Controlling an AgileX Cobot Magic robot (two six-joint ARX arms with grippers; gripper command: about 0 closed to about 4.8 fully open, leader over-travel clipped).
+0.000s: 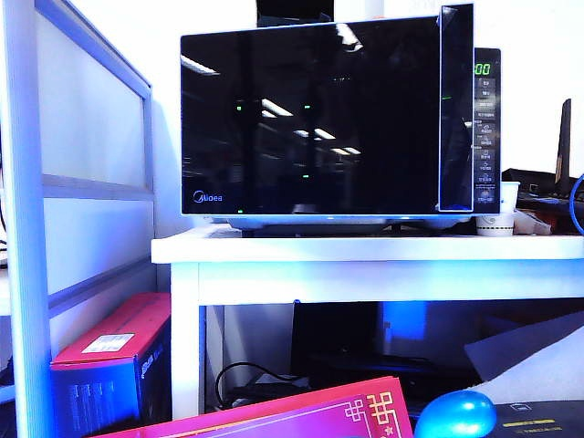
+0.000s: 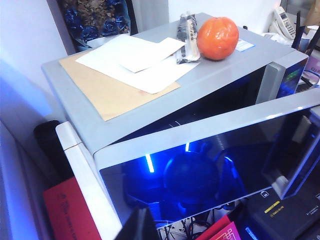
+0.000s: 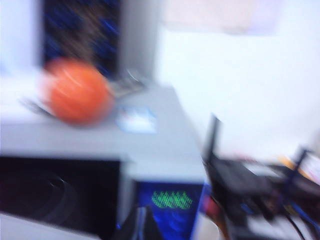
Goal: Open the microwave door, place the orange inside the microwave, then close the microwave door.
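Right wrist view: right gripper (image 3: 141, 225), shut and empty, below the orange (image 3: 76, 91); microwave door (image 2: 210, 170) ajar. Left gripper (image 2: 137, 227) shut and empty. Next: swing door further open.

One microwave (image 2: 100, 125), one orange (image 2: 217, 38), one blue ball (image 1: 455, 415), two red boxes (image 1: 109, 360).

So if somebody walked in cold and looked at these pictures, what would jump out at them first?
Probably the orange, bright on the microwave's grey top beside loose papers. Next, the glossy black microwave door, standing ajar with the dark cavity showing behind it. The shiny blue ball sits low in the foreground of the exterior view.
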